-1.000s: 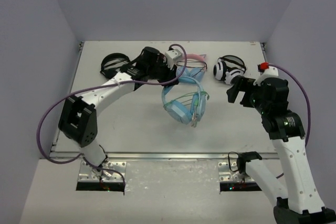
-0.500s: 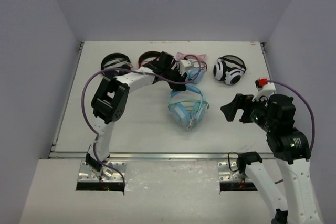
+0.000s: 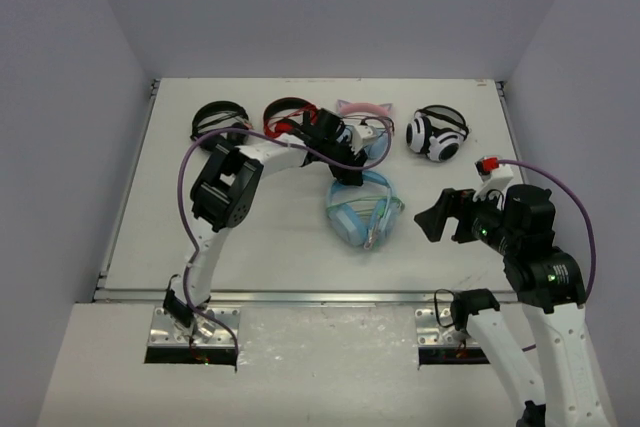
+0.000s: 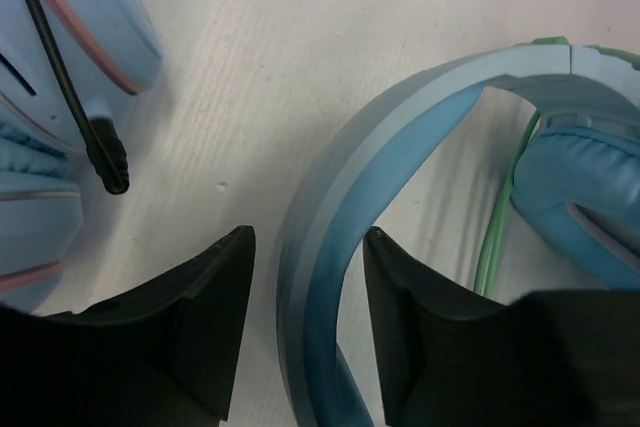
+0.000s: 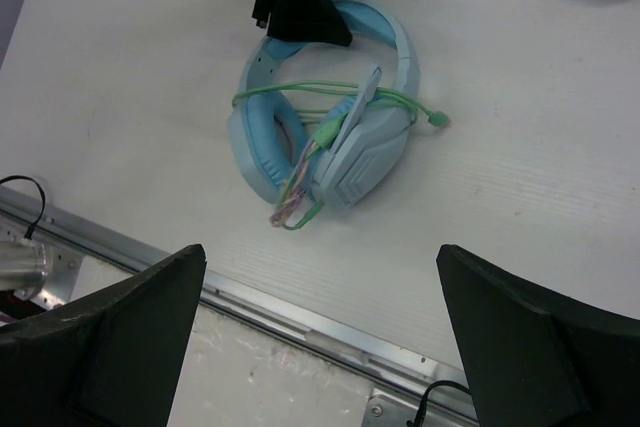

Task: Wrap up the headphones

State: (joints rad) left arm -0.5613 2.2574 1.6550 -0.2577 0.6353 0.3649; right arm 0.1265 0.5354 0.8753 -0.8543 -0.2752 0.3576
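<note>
The plain light-blue headphones (image 3: 362, 209) lie flat in the middle of the table, with the pale-green cable (image 5: 390, 97) wound across the cups. My left gripper (image 3: 352, 175) is at the far end of the headband (image 4: 330, 207). Its jaws stand one on each side of the band, with a gap on both sides, so it is open. The left wrist view also shows the cable (image 4: 490, 247) beside a blue cup. My right gripper (image 3: 432, 219) is wide open and empty. It hovers to the right of the headphones (image 5: 330, 127), near the front edge.
Along the back stand a black pair (image 3: 218, 119), a red-and-black pair (image 3: 285, 112), the cat-ear pair (image 3: 365, 122) and the white-and-black pair (image 3: 437, 133). The cat-ear pair's cup (image 4: 60, 47) lies close behind my left gripper. A metal rail (image 3: 300, 297) runs along the front edge.
My left gripper has lowered the headphones to the table by the headband and now straddles it. My right gripper has drawn back toward the front edge.
</note>
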